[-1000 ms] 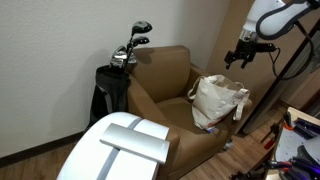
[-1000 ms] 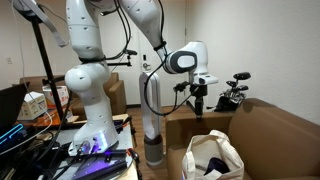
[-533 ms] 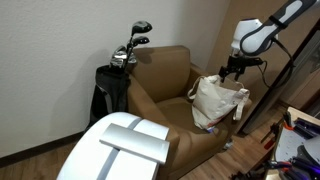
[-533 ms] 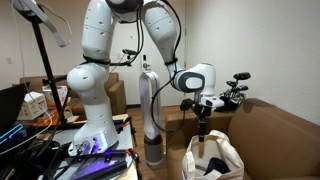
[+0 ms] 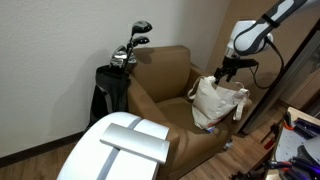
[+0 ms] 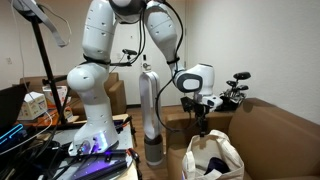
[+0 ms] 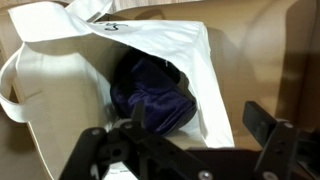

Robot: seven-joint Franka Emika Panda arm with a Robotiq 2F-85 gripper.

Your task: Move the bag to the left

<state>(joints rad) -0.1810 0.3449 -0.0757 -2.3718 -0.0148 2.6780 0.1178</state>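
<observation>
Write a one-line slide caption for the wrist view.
Open gripper above the cream tote bag, its mouth showing dark blue cloth inside.

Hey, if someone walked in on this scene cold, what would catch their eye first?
The cream bag slumps on the brown armchair, and the robot's hand hangs open just above its mouth. In the wrist view, something dark blue lies inside the bag. Golf clubs stand beside the chair against the wall.
</observation>
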